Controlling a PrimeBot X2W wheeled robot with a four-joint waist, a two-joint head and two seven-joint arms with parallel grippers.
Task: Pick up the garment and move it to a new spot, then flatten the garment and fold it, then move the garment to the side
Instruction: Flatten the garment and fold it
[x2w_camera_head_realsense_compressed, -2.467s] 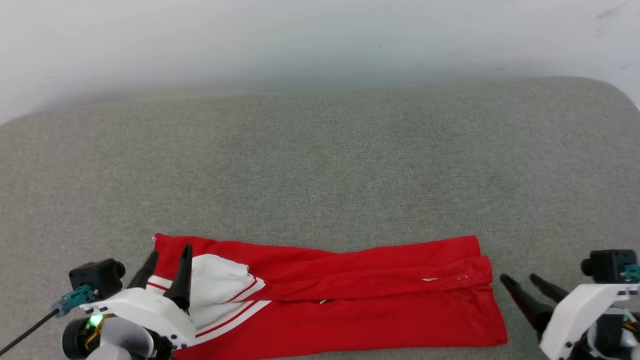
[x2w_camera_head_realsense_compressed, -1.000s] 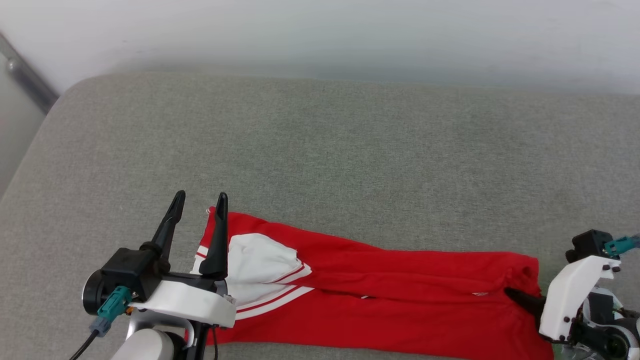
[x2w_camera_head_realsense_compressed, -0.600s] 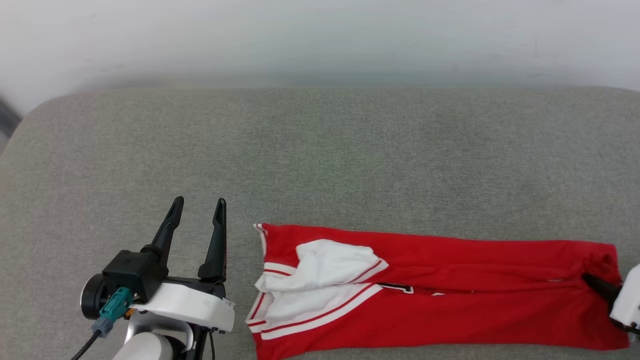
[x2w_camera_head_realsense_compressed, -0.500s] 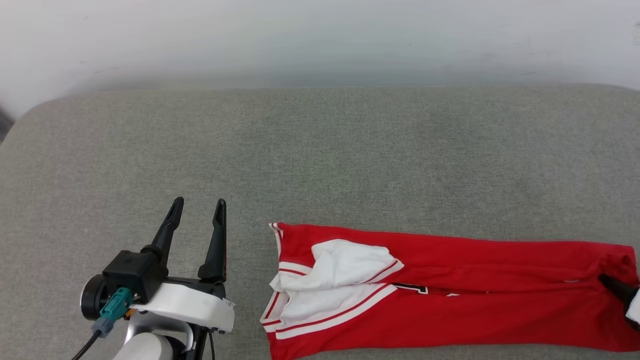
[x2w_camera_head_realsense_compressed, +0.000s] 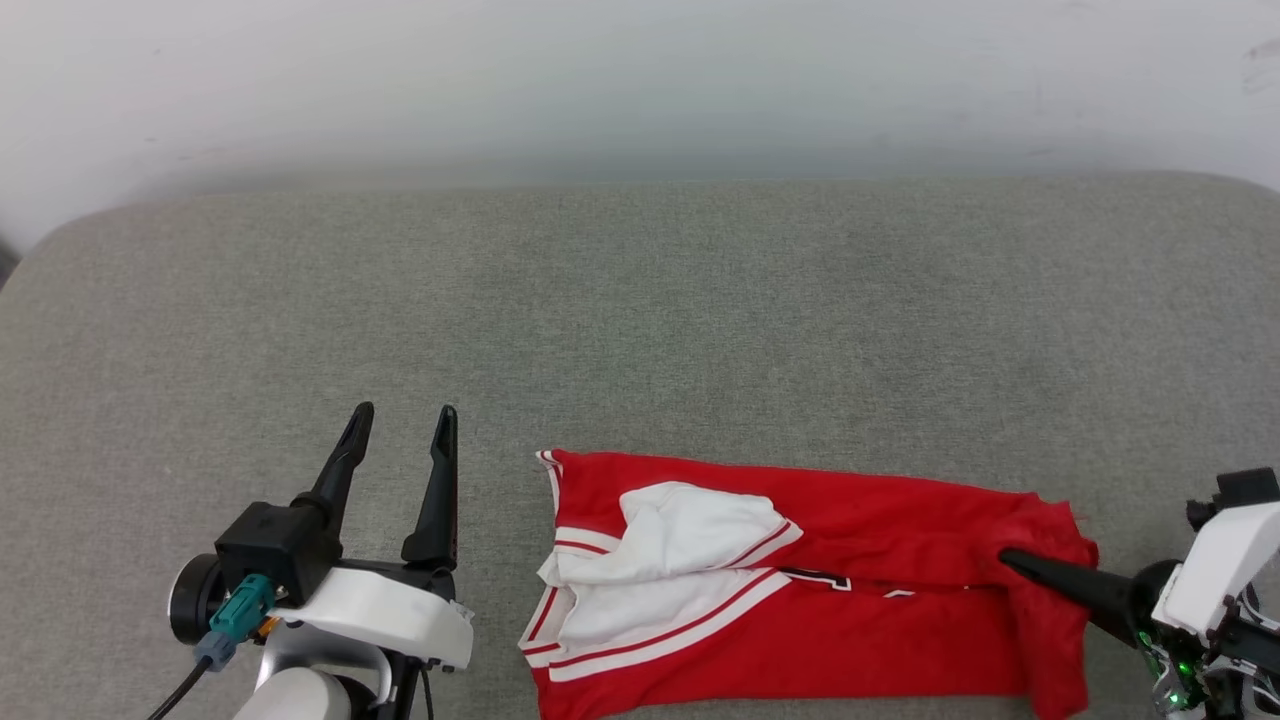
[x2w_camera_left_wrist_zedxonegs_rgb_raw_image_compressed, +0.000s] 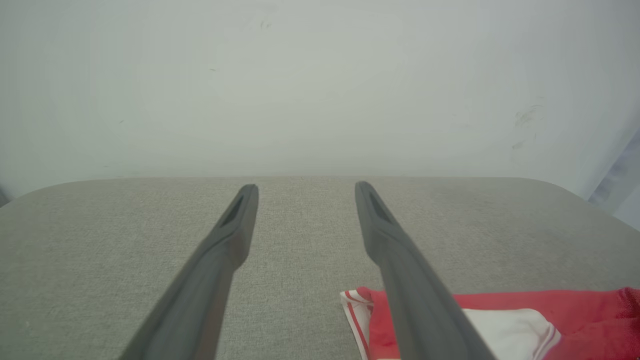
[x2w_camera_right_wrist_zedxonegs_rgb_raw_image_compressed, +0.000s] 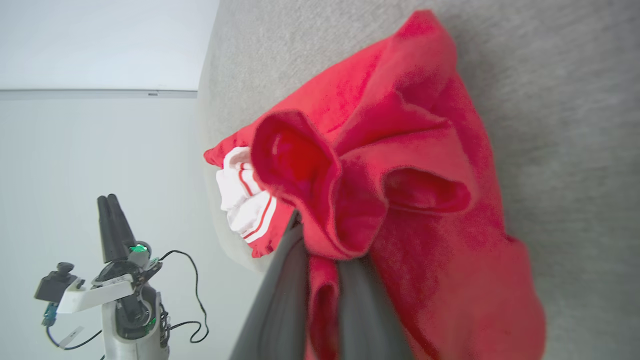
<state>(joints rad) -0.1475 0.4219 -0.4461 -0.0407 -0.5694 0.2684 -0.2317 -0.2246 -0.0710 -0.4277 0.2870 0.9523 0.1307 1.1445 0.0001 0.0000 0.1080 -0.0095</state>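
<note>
Because the garment (x2w_camera_head_realsense_compressed: 800, 600) looks like soft, light knit cloth, expect it to sag and bunch wherever you don't support it. It won't break, but the fold can slide apart.

In the head view it lies as a long folded band along the near edge of the grey cushion (x2w_camera_head_realsense_compressed: 640, 320). The white sleeve (x2w_camera_head_realsense_compressed: 690, 525) with its striped trim sits on top toward the left end. The right end is crumpled and drawn up where the right gripper (x2w_camera_head_realsense_compressed: 1010, 558) has its fingers pinched together on the cloth. The left gripper (x2w_camera_head_realsense_compressed: 405, 412) stands just to the left of the garment, clear of it, fingers spread and empty.

In the left wrist view the left gripper (x2w_camera_left_wrist_zedxonegs_rgb_raw_image_compressed: 306, 187) hangs over bare cushion (x2w_camera_left_wrist_zedxonegs_rgb_raw_image_compressed: 100, 250) with its fingers wide apart. The garment's (x2w_camera_left_wrist_zedxonegs_rgb_raw_image_compressed: 500, 302) striped corner lies low in the view, beside the right-hand finger.

In the right wrist view the right gripper (x2w_camera_right_wrist_zedxonegs_rgb_raw_image_compressed: 322, 280) clamps a narrow fold of red cloth. The rest of the garment (x2w_camera_right_wrist_zedxonegs_rgb_raw_image_compressed: 400, 150) balloons into loose loops around the fingers, and the left gripper (x2w_camera_right_wrist_zedxonegs_rgb_raw_image_compressed: 112, 200) shows far off.

You hold only one bunched point, so I judge the layers will drag and skew if you pull hard. The better hold would be a corner taken through all the layers, with the sleeve end in your free gripper.
</note>
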